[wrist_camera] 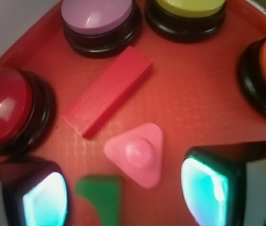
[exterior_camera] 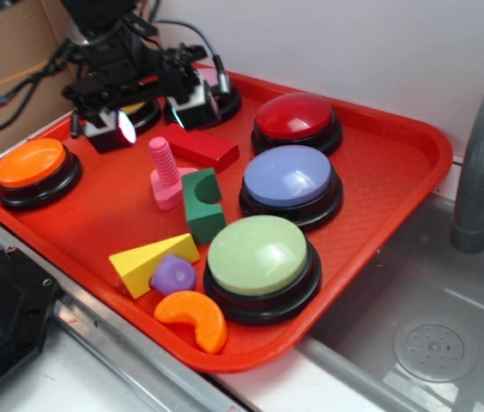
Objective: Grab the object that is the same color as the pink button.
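Observation:
The pink toy bolt (exterior_camera: pixel 165 176) stands upright on its flat head on the red tray (exterior_camera: pixel 388 172). From above it shows as a rounded triangle with the shaft tip in the middle (wrist_camera: pixel 137 153). My gripper (exterior_camera: pixel 154 118) hangs above the tray behind the bolt, open and empty. In the wrist view the gripper (wrist_camera: pixel 126 195) has the bolt just ahead of the gap, nearer the right finger. The pink button (wrist_camera: pixel 97 16) sits at the tray's far edge; in the exterior view the pink button (exterior_camera: pixel 213 79) is mostly hidden behind a finger.
A red block (exterior_camera: pixel 197 146) lies behind the bolt and a green block (exterior_camera: pixel 203 204) touches its right side. Red (exterior_camera: pixel 296 116), lavender-blue (exterior_camera: pixel 292 176), green (exterior_camera: pixel 257 255) and orange (exterior_camera: pixel 32 163) buttons ring the tray. A yellow wedge (exterior_camera: pixel 152 262), a purple piece (exterior_camera: pixel 173 275) and an orange crescent (exterior_camera: pixel 195 318) lie in front.

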